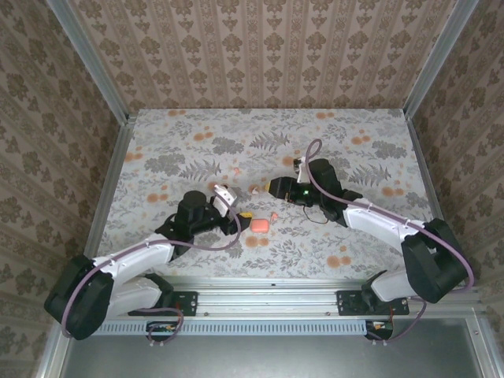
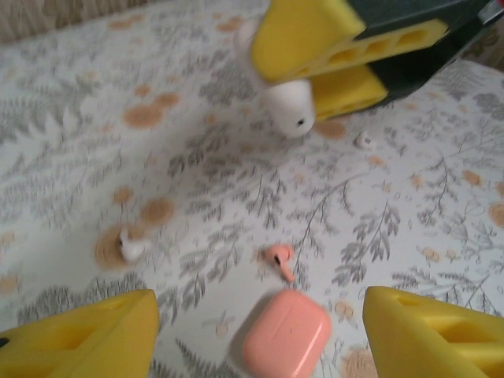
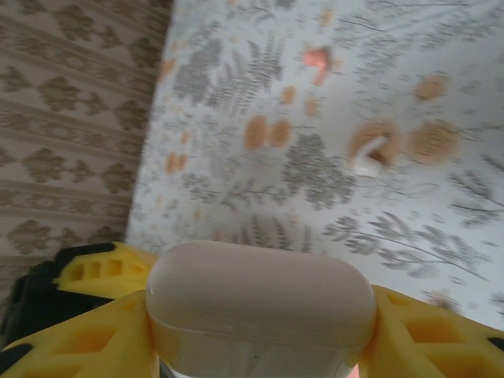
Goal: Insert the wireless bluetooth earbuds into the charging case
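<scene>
- Floral table (image 1: 354, 130) is enclosed by wallpapered walls (image 1: 260, 47).
- White charging case (image 3: 260, 283) is clamped by the right gripper (image 3: 261, 319).
- Left gripper (image 2: 260, 315) is partly open above the pink charging case (image 2: 286, 337).
- Pink earbud (image 2: 279, 260) is seen loose beside it.

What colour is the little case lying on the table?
The case is coral pink; left wrist view.

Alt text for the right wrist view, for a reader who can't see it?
A closed white charging case is clamped between the yellow fingers of the right gripper. Beyond it on the floral table lie one white earbud and one coral-pink earbud.
</scene>
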### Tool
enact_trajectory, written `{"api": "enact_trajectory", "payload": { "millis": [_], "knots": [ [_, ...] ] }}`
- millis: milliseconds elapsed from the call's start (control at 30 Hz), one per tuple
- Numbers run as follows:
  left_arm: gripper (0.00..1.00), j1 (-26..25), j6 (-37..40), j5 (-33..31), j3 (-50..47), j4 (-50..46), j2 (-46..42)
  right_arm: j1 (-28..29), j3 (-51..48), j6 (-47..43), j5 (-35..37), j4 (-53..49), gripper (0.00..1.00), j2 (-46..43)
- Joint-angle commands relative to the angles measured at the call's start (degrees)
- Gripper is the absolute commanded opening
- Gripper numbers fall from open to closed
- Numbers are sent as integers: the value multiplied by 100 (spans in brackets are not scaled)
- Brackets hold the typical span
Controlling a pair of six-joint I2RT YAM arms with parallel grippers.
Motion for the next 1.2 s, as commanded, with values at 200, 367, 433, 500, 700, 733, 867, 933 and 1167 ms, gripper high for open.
{"api": "enact_trajectory", "payload": {
  "millis": [200,367,433,500,700,733,867,933,1167],
  "knots": [
    [68,-265,157,-109,-251,1714,246,435,-265,505,-187,1384,56,-292],
    [67,-327,-107,-289,-372,2544,442,570,-335,630,-168,1589,56,-284],
    [66,-356,-225,-346,-382,2800,555,623,-366,671,-169,1685,56,-257],
    [65,-398,-287,-397,-369,2960,679,668,-393,707,-152,1775,56,-241],
    [62,-519,-558,-580,-388,3591,999,775,-410,753,-134,1869,56,-229],
    [61,-547,-587,-594,-378,3657,1036,783,-411,751,-134,1869,56,-229],
    [56,-633,-696,-746,-380,3865,1118,801,-424,752,-120,1877,56,-215],
    [53,-661,-732,-837,-387,3910,1118,810,-453,766,-108,1895,56,-214],
    [39,-692,-736,-957,-405,3915,1031,828,-473,763,-92,1900,56,-229]
  ]
}}
